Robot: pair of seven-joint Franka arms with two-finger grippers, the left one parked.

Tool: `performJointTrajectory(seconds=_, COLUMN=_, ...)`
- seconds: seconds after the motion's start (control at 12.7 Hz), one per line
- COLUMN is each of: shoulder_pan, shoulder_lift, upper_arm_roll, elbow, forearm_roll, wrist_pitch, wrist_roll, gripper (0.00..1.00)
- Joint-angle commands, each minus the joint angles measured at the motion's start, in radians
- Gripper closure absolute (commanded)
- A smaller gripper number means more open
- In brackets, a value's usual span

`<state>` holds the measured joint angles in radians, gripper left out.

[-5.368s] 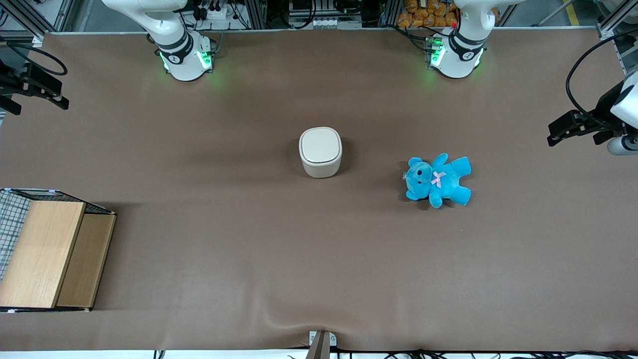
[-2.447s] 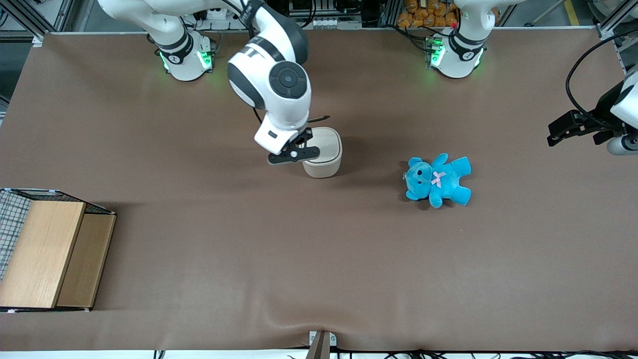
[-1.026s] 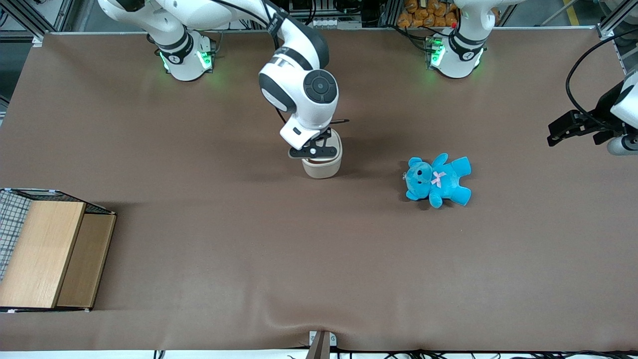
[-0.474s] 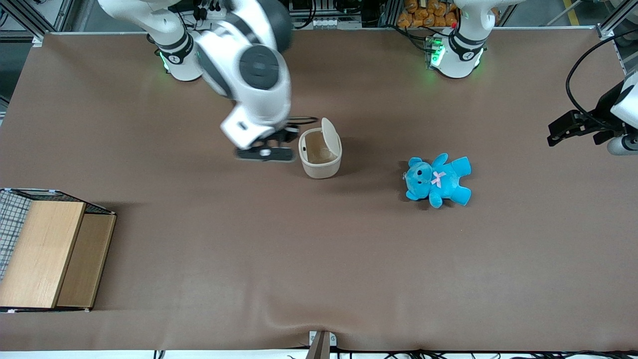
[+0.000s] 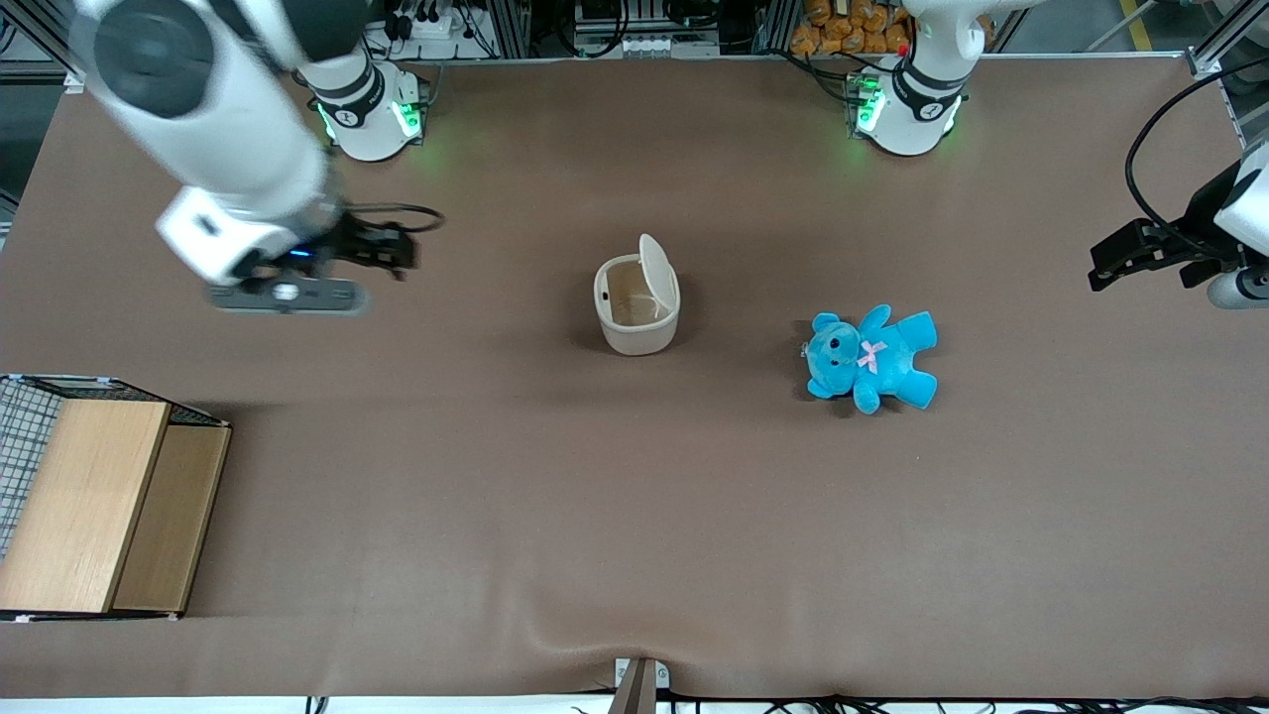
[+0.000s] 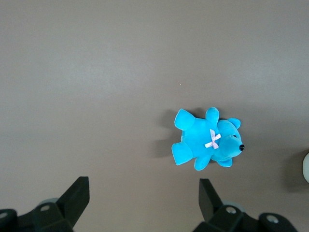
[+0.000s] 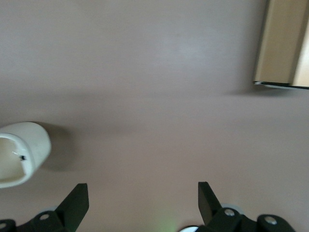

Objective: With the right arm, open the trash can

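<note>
Trash can: small cream-white rounded-square plastic bin stands near the middle of the brown cloth-covered counter, its hinged flat lid tipped up on edge at the rim nearer the teddy, the tan inside showing.
Jaws: the black two-finger gripper on the right arm has its jaws spread wide with nothing between them; bare counter shows in the gap.
Gripper position: the gripper hangs above the counter, well apart from the bin, toward the working arm's end.
Right arm: the large white jointed arm with dark round joint caps looks smeared, which I read as fast motion.
Step in hand: the lid is up, so I judge the opening itself done and the arm clearing away.
Next move: probably only parking the arm; it calls for no contact with the bin, since a knock could drop the lid shut.
Blue plush teddy with a pink bow: it lies on the counter toward the parked arm's end, apart from the bin and out of the working arm's way.
Wooden box with wire mesh: it sits at the counter's edge on the working arm's end, nearer the front camera than the gripper; its corner shows in the right wrist view.
Open room: wide bare counter lies between gripper and bin, and between gripper and box.
Edges: the box and the counter's end are the limits to mind.
</note>
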<state>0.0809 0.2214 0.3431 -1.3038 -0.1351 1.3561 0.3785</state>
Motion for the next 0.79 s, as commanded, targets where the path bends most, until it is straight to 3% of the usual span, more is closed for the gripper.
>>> performJointTrajectory(seconds=0.0, shoulder_pan=-0.145, shoulder_lift=-0.091, upper_arm_roll=0.017, elbow=-0.017, forearm_roll=0.02, wrist_pitch=-0.043, wrist_roll=-0.114, gripper=0.0)
performJointTrajectory(seconds=0.16, shoulder_pan=-0.246, shoulder_lift=-0.122, upper_arm_roll=0.017, elbow=-0.018, forearm_roll=0.026, wrist_pitch=-0.054, wrist_roll=-0.264, gripper=0.0)
performJointTrajectory(seconds=0.39, shoulder_pan=-0.384, shoulder_lift=-0.219, upper_arm_roll=0.016, elbow=-0.127, forearm_roll=0.135, wrist_pitch=-0.023, wrist_roll=-0.332, gripper=0.0)
performJointTrajectory(seconds=0.71, shoulder_pan=-0.405, shoulder_lift=-0.414, upper_arm_roll=0.001, elbow=-0.397, forearm_roll=0.14, wrist_pitch=0.165, wrist_roll=-0.391, gripper=0.0)
